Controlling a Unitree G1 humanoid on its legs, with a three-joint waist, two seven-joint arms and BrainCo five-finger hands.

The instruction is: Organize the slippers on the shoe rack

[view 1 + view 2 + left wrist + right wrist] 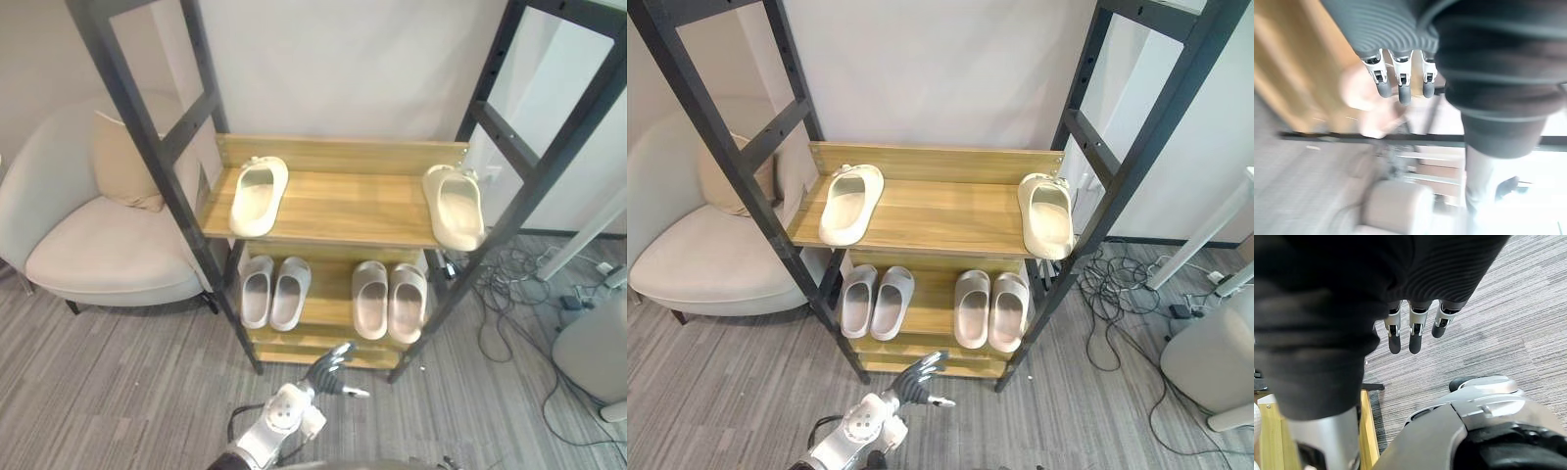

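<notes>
The left hand (328, 371) is held released before the shoe rack's (353, 208) bottom shelf, and the right hand (1414, 329) is likewise unclenched.

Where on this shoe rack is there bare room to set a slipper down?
The upper shelf is bare between the left slipper and the right slipper at its ends. The lower shelf is crowded: the left pair and the right pair leave a narrow strip between them.

No lettering, number, label or sign can be read on the shoe rack (343, 208), nor on any of the slippers (259, 196) resting on its shelves.
</notes>
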